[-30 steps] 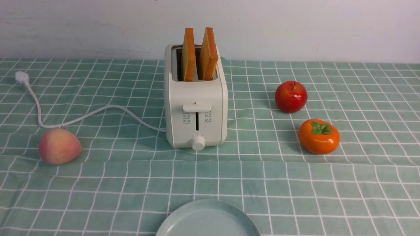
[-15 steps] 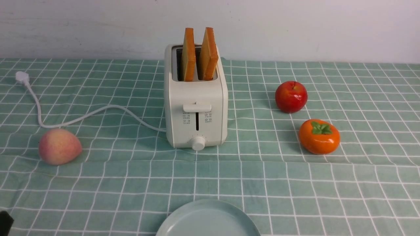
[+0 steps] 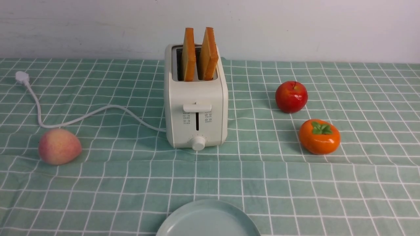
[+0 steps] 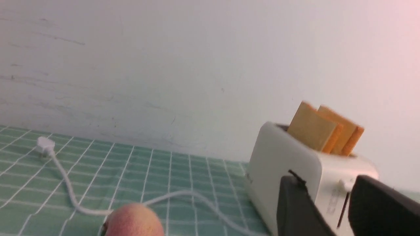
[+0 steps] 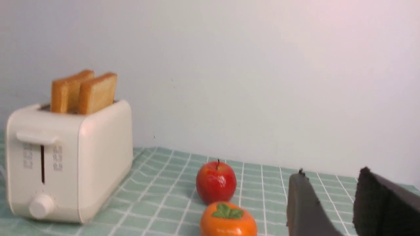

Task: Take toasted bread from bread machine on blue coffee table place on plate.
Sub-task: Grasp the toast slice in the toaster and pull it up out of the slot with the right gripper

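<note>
The cream-white bread machine [image 3: 196,108] stands mid-table on the blue coffee table [image 3: 295,183]. Two slices of toasted bread [image 3: 189,54] [image 3: 208,54] stick upright out of its slots. The pale plate [image 3: 208,219] lies at the near edge, partly cut off by the frame. Neither gripper shows in the front view. In the left wrist view my left gripper [image 4: 325,183] is open and empty, with the bread machine [image 4: 295,164] and toast [image 4: 313,131] some way beyond it. My right gripper [image 5: 331,178] is open and empty too, well to the right of the bread machine [image 5: 65,157].
A peach [image 3: 59,146] lies at the left front. The white cord [image 3: 82,116] runs from the toaster to a plug [image 3: 21,77]. A red apple [image 3: 291,97] and an orange persimmon [image 3: 319,136] sit to the right of the toaster.
Half a second ago a dark piece showed at the front view's bottom left corner; it is gone now. Toaster, toast and plate have not moved.
</note>
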You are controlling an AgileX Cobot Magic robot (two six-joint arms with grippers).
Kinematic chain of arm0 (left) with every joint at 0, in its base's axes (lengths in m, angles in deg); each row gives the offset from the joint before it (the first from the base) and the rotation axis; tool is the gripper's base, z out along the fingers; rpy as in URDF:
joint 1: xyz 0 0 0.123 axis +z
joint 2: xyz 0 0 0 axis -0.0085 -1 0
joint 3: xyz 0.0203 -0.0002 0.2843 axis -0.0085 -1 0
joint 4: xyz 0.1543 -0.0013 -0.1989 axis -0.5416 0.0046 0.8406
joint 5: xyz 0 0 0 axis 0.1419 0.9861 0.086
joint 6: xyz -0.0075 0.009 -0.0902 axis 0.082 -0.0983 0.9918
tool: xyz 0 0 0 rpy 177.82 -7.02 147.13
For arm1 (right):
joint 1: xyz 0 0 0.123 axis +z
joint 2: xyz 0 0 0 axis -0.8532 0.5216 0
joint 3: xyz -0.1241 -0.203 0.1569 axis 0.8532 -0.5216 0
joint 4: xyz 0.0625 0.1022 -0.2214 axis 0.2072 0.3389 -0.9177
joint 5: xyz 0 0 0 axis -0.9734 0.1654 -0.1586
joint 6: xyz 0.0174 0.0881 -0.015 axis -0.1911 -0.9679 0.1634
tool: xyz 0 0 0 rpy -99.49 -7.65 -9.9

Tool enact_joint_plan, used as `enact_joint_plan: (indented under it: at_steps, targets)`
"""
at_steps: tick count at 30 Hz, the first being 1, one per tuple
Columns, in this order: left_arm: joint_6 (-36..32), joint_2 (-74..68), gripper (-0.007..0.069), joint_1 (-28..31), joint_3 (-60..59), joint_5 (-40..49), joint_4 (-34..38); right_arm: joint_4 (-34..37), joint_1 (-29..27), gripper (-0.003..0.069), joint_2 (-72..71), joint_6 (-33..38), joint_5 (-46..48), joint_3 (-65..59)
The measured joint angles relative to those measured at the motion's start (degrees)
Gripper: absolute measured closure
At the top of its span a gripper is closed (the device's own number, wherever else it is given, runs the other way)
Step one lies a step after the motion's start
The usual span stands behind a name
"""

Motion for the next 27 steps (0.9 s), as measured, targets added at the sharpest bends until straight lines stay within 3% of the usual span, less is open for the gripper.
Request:
enact_joint_plan:
  at_steps: [6, 12, 15, 19, 20, 21, 22, 24, 25, 27]
  targets:
    - [4.36, 0.00, 0.0386, 0.00, 0.69, -17.98, 5.30, 7.77, 0.00, 0.0419, 0.40, -6.78, -7.59, 2.29]
    - [2.07, -4.94, 0.0386, 0.00, 13.91, -19.74, 10.89, 18.00, 0.00, 0.0419, 9.80, -7.57, -1.59, 17.60]
    - [0.62, -12.96, 0.0386, 0.00, 26.06, -15.95, 11.37, 21.38, 0.00, 0.0419, 20.32, -6.66, 4.13, 31.65]
    - [-0.35, -21.24, 0.0386, 0.00, 38.48, -0.87, 11.49, 19.73, 0.00, 0.0419, 34.73, -1.67, 15.76, 46.08]
    - [-0.48, -21.58, 0.0386, 0.00, 38.89, 0.14, 11.49, 19.53, 0.00, 0.0419, 36.09, -1.19, 16.97, 46.58]
    - [-0.66, -24.85, 0.0386, 0.00, 41.53, 9.31, 11.43, 17.63, 0.00, 0.0419, 41.30, 0.87, 21.53, 50.06]
    - [-0.66, -25.23, 0.0386, 0.00, 41.71, 10.30, 11.43, 17.38, 0.00, 0.0419, 41.92, 1.13, 22.02, 50.06]
    - [-0.74, -30.55, 0.0386, 0.00, 42.43, 22.85, 11.05, 14.17, 0.00, 0.0419, 49.45, 4.31, 26.79, 52.07]
    - [-0.85, -30.55, 0.0386, 0.00, 42.43, 22.85, 10.98, 13.88, 0.00, 0.0419, 49.94, 4.56, 27.23, 52.07]
    - [-1.67, -35.00, 0.0386, 0.00, 42.43, 31.99, 9.00, 13.58, 0.00, 0.0419, 54.92, 4.56, 28.98, 52.08]
